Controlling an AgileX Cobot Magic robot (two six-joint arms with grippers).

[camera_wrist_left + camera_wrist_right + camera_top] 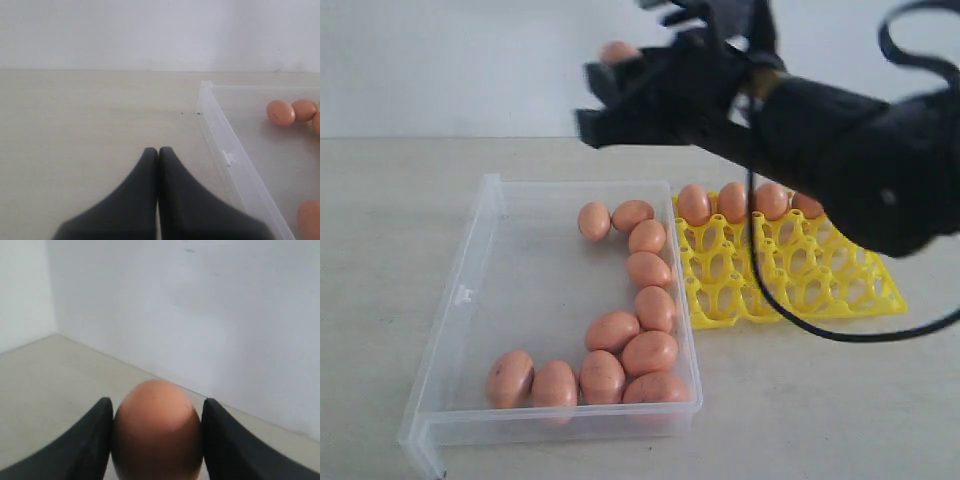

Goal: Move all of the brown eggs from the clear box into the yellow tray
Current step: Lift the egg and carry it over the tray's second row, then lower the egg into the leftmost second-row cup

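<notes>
My right gripper (605,95) hangs high above the clear box (470,300), shut on one brown egg (617,50). In the right wrist view that egg (157,430) fills the gap between the black fingers (95,435), with the gripper (158,402) facing a white wall. Several brown eggs (650,308) lie loose along the box's right side and near end. More eggs (733,200) sit in the far row of the yellow tray (840,300), just right of the box. My left gripper (158,150) is shut and empty over bare table beside the box wall (225,150).
The right arm (860,160) and its looping black cable (770,300) hang over the tray and hide part of it. The pale table (380,220) meets a white wall behind. Four eggs (292,111) show inside the box in the left wrist view.
</notes>
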